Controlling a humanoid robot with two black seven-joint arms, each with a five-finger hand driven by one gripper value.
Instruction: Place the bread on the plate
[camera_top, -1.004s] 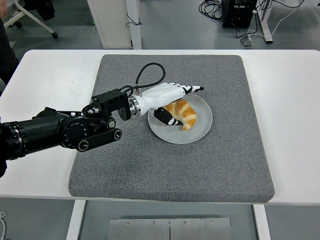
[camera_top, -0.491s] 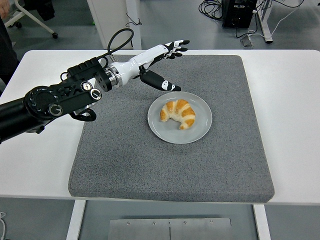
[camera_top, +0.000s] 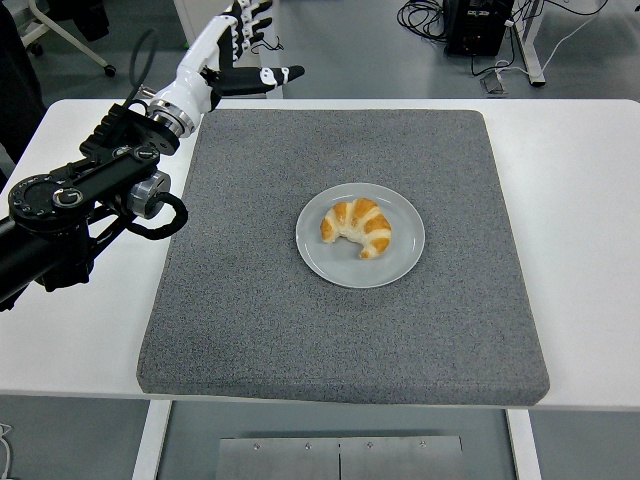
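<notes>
The golden, curved croissant-shaped bread (camera_top: 357, 227) lies on the round pale-grey plate (camera_top: 400, 262), roughly centred, one tip pointing toward the near-right rim. Plate sits mid-way on the square dark-grey felt mat (camera_top: 300, 340), which covers most of the white table (camera_top: 590, 230).

The robot's left hand (camera_top: 232, 48) — white w/ black joints — is up at the far-left corner of the mat, well apart from the plate, fingers spread and holding nothing, thumb sticking out to the right. Its black forearm (camera_top: 70, 215) hangs over the table's left side. Right arm isn't in sight.

Looks done to me, so risks are few. The main one: the raised arm sweeping low across the mat on its way to rest — it could clip the plate's rim and slide it, or tip the bread off. The looped black cable (camera_top: 150, 60) near the wrist could snag too, esp. if the wrist turns. The bread itself seems stable; not near the rim.
</notes>
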